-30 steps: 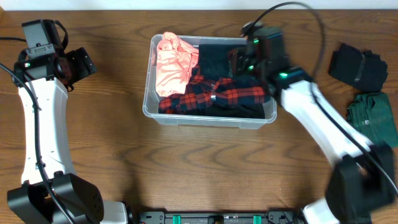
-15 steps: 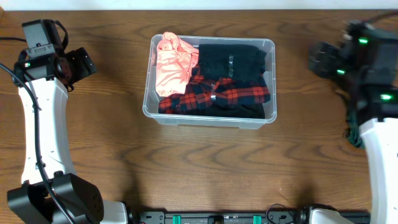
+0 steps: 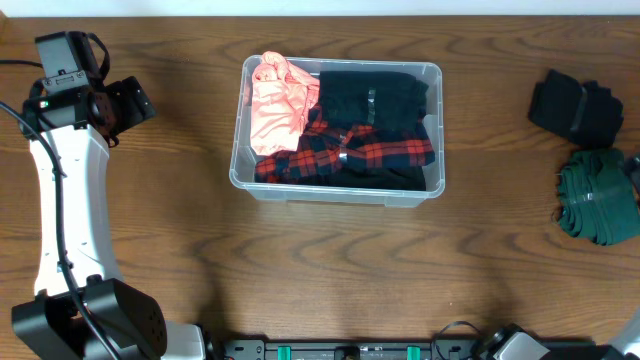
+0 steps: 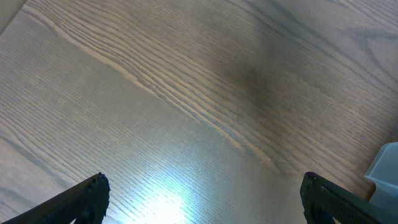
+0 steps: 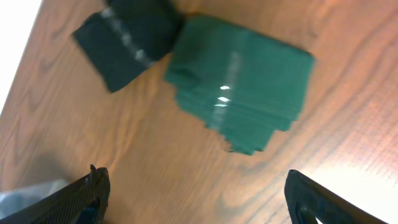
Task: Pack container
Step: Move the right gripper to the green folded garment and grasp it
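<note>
The clear plastic container (image 3: 340, 192) stands at the table's middle. It holds a pink garment (image 3: 276, 100), a black garment (image 3: 372, 98) and a red plaid shirt (image 3: 350, 152). My left gripper (image 3: 133, 101) is open and empty at the far left, over bare wood (image 4: 205, 202). A corner of the container (image 4: 387, 169) shows at the right edge of the left wrist view. My right gripper (image 5: 199, 200) is open and empty above the table, near a folded green cloth (image 5: 239, 87) and a folded black cloth (image 5: 127, 37). It is out of the overhead view.
The folded black cloth (image 3: 575, 108) and the folded green cloth (image 3: 598, 195) lie on the wooden table at the far right, side by side. The table's back edge runs along the top.
My right arm has moved from over the container to the right and out of the overhead view. The black garment stays in the container. The left arm has not moved.
</note>
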Robot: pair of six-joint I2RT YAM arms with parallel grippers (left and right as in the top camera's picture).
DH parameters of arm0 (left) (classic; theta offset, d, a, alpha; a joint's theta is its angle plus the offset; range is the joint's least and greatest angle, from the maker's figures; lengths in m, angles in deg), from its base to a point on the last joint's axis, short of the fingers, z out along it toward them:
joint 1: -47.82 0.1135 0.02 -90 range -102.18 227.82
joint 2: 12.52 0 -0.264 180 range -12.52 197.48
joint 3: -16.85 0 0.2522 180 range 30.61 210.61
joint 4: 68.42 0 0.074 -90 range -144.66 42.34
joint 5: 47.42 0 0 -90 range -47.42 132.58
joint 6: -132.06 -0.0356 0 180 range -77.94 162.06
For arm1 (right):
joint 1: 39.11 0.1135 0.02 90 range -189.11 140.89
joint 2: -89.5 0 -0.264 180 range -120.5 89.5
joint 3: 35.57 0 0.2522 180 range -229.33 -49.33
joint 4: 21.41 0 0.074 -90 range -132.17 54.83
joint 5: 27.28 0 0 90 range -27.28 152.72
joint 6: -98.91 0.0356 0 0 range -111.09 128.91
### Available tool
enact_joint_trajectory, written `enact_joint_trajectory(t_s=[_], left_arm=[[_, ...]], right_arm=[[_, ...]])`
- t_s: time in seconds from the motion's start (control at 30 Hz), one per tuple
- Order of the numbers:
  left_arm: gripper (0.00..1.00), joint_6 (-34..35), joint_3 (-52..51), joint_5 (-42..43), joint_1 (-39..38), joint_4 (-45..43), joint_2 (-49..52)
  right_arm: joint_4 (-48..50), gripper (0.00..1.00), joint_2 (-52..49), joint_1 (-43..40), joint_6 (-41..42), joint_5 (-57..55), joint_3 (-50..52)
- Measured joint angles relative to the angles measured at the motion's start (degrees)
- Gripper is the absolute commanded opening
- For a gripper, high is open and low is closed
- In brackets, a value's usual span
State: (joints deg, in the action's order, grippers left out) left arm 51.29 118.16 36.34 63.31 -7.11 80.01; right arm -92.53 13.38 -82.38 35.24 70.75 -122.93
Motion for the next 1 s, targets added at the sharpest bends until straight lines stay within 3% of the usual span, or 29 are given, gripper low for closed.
enact_joint_trajectory(t_s=[0.47, 1.0], left_arm=[[0.98, 0.0, 0.0, 0.02, 0.0, -0.02, 0.0], [0.98, 0.0, 0.0, 0.0, 0.0, 0.0, 0.0]], right_arm=[[16.92, 0.96, -5.44, -5.38, -5.22, 3.72, 19.1], [24.81, 0.98, -20.09, -6.05, -6.01, 4.39, 20.13]])
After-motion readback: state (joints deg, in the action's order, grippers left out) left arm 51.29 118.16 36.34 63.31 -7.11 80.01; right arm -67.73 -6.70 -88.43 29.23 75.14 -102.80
